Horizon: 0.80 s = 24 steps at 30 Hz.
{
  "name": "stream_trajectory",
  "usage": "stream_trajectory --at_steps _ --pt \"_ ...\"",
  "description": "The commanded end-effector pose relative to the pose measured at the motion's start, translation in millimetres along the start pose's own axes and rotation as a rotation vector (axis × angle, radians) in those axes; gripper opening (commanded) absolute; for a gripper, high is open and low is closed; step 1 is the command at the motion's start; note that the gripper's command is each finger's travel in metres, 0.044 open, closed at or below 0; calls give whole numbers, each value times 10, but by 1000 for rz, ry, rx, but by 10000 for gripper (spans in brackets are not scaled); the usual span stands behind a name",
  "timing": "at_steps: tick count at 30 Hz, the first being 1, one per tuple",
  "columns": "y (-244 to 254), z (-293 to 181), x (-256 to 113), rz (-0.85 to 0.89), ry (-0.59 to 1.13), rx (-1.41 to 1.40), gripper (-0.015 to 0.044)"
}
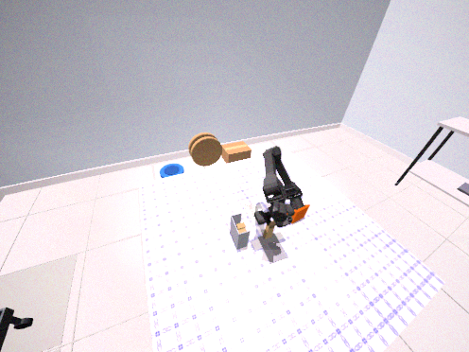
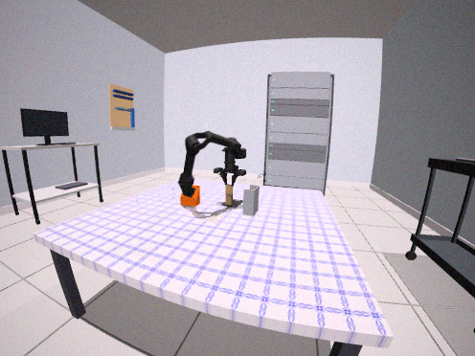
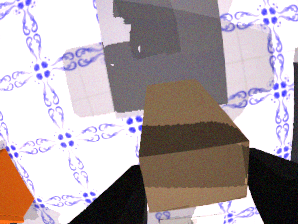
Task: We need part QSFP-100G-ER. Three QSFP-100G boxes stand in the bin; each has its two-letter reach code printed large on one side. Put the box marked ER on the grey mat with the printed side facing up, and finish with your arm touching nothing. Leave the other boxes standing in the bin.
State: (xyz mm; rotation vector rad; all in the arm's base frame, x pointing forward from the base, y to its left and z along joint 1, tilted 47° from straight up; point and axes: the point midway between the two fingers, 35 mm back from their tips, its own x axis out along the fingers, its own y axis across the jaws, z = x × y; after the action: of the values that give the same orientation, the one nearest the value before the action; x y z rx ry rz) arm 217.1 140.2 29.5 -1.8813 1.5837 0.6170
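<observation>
The black six-joint arm (image 1: 271,172) (image 2: 191,160), mounted at an orange block (image 1: 300,214) (image 2: 191,196) on the table, is bent over with its gripper (image 1: 270,222) (image 2: 230,180) (image 3: 194,167) pointing down. The jaws are pinching one brown cardboard box (image 1: 269,231) (image 2: 229,195) (image 3: 192,165), a finger on either side of it. The box is held upright, lengthwise below the fingers. No reach code can be read on the faces in view, so whether this is the ER box cannot be told.

The grey mat (image 1: 276,253) (image 2: 234,203) (image 3: 165,75) lies flat on the checked table (image 1: 213,293) (image 2: 206,254) (image 3: 30,105). The held box is at the mat's near edge as the wrist view has it; whether its lower end touches anything cannot be determined. A dark shadow falls across the mat, and a dark band crosses the box.

Just beside the mat, and apart from the held box, stands the grey bin (image 1: 239,235) (image 2: 250,201). Brown box material (image 1: 241,226) shows within its walls; the number of boxes inside cannot be counted from here.

Beyond the table's working area, noted in the top view: a blue ring-shaped dish (image 1: 165,174), a round brown item (image 1: 206,151) and a cardboard carton (image 1: 237,153) next to it. A server rack (image 2: 299,81) stands against the far wall.
</observation>
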Motion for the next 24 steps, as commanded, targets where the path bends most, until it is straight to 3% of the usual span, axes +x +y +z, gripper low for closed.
stream_trajectory --at_steps 1,11,14,24 --pt "10 4 53 3 1 1 151" --pt "11 3 124 3 1 1 151" --pt "13 6 103 6 -2 6 230" --pt "12 6 83 5 -2 5 235"
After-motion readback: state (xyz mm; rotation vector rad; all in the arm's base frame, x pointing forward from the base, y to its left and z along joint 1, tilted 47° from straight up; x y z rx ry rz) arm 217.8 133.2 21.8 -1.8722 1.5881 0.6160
